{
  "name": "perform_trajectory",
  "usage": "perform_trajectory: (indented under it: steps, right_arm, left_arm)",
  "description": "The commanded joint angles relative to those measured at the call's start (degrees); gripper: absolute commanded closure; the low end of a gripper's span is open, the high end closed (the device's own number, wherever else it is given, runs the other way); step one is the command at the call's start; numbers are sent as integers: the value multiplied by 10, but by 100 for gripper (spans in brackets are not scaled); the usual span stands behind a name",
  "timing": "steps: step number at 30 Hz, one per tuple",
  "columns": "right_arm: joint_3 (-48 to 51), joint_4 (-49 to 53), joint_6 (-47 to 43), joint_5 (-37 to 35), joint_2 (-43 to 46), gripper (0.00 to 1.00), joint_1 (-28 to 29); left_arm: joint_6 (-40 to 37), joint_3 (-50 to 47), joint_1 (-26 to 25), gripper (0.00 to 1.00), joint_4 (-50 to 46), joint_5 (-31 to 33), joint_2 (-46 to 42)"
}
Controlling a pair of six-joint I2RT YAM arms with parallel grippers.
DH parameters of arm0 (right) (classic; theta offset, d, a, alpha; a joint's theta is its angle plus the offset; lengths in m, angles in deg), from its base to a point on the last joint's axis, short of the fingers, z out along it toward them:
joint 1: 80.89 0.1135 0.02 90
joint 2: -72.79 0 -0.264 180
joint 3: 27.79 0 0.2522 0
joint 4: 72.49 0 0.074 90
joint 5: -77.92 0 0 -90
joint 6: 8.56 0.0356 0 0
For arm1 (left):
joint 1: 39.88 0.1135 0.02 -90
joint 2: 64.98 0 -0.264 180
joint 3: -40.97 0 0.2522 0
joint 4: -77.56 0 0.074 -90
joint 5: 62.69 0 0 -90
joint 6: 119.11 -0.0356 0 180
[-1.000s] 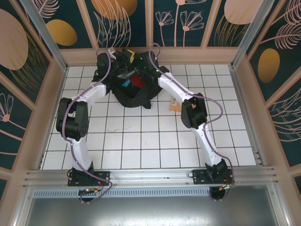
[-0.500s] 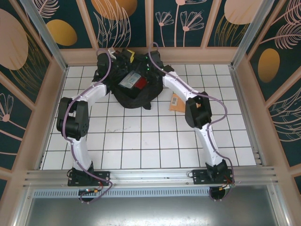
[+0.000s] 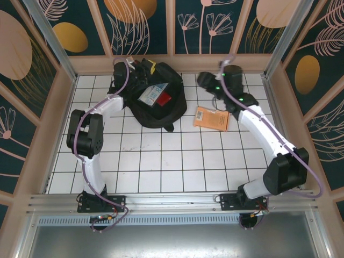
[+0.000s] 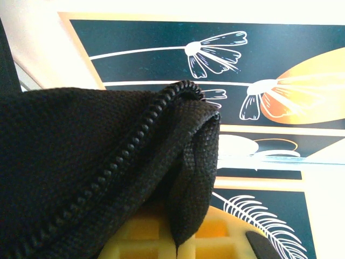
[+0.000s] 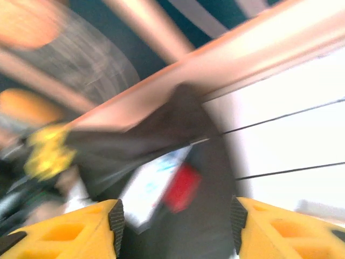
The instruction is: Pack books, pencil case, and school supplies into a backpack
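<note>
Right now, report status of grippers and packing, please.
Left gripper shut on backpack zip edge. Right gripper open, empty. Pencil case and red book inside backpack; orange book on table.

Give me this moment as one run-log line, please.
left gripper: shut on backpack | right gripper: open, empty | pencil case, red book: in backpack | orange book: on table

Black backpack [image 3: 155,116], orange-brown book [image 3: 210,118], dark red book [image 3: 165,99], white grid-lined table [image 3: 161,161]
</note>
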State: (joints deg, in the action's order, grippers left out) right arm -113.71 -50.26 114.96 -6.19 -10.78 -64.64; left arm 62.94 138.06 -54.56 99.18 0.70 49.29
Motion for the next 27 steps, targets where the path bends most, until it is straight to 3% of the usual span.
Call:
perform_trajectory:
  steps: [1, 4, 8, 13, 18, 27]
  right_arm:
    - [71, 12, 36, -59, -51, 38, -67]
    - [45, 8, 44, -43, -119, 37, -108]
    - [-48, 48, -6, -61, -224, 36, -114]
    - [-131, 86, -41, 8, -336, 36, -128]
    - [-105, 74, -28, 60, -342, 35, -139]
    - [34, 42, -17, 91, -256, 35, -137]
  left_arm:
    - [6, 12, 0, 100, 51, -10, -5]
    - [6, 10, -1, 100, 51, -11, -7]
    - [6, 5, -1, 100, 49, -8, -15]
    - [6, -2, 0, 100, 49, -11, -23]
    - [6, -4, 0, 100, 50, -12, -27]
    - [17, -4, 0, 100, 63, -16, -22]
